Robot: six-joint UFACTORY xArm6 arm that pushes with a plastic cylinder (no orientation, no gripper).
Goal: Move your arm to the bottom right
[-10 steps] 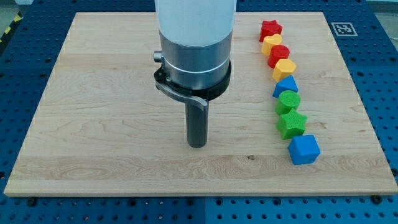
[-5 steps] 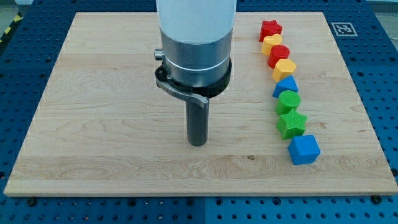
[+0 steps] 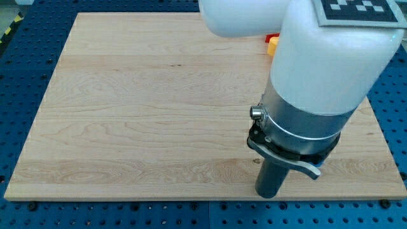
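Note:
My tip (image 3: 267, 194) rests on the wooden board (image 3: 127, 108) near its bottom edge, right of the middle. The arm's white and grey body fills the view's right side and hides the column of coloured blocks there. Only a sliver of a yellow block (image 3: 273, 46) and a trace of a red block (image 3: 272, 36) show at the top, beside the arm. A small blue edge of a block (image 3: 321, 165) peeks out under the arm's collar, just right of the rod.
The board lies on a blue perforated table (image 3: 25, 57). A black-and-white marker tag (image 3: 356, 9) sits on top of the arm.
The arm has moved from the board's middle toward the view's bottom right. It now covers the block column that was in plain view before.

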